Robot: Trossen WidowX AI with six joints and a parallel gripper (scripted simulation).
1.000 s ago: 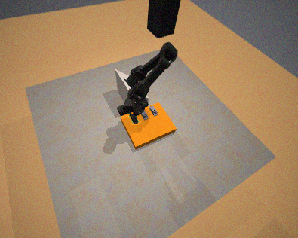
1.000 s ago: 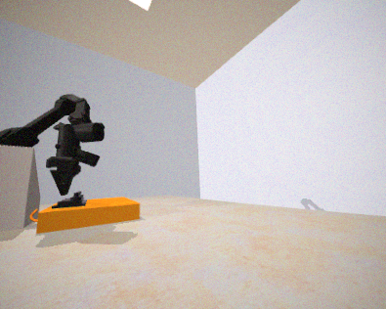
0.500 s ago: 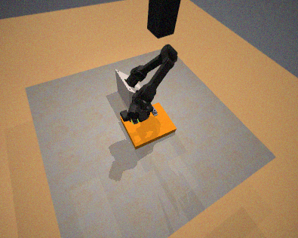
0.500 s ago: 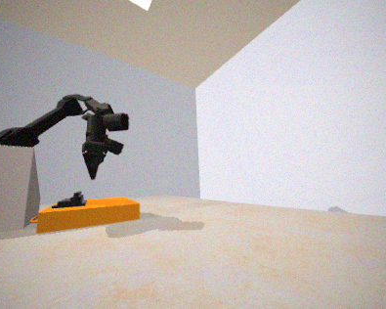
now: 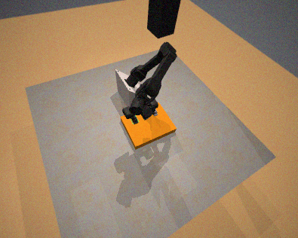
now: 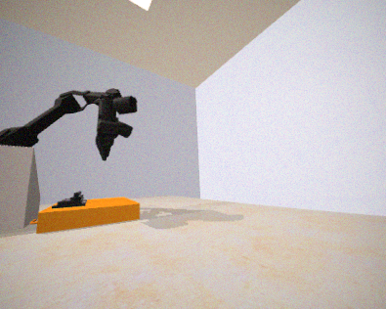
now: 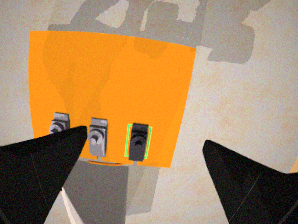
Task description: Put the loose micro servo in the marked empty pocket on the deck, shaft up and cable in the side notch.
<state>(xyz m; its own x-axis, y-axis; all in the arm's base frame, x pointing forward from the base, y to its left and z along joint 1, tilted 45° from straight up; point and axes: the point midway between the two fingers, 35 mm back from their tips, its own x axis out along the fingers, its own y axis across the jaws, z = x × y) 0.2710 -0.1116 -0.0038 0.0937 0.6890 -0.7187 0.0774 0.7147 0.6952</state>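
The dark micro servo stands on the orange deck, inside the green pocket outline. Its round shaft boss faces up toward the wrist camera. A short pale piece shows at its lower end in the wrist view; whether the cable lies in the notch is not clear. Whether both ears are flat on the deck cannot be told. My gripper is open and empty, well above the deck, with its fingertips wide to either side of the servo in the wrist view.
Two grey servos stand in a row beside the dark one. A thin orange cable lies at the deck's edge. A pale upright panel stands behind the deck, on the arm's side. A black block hangs at the top of the top view.
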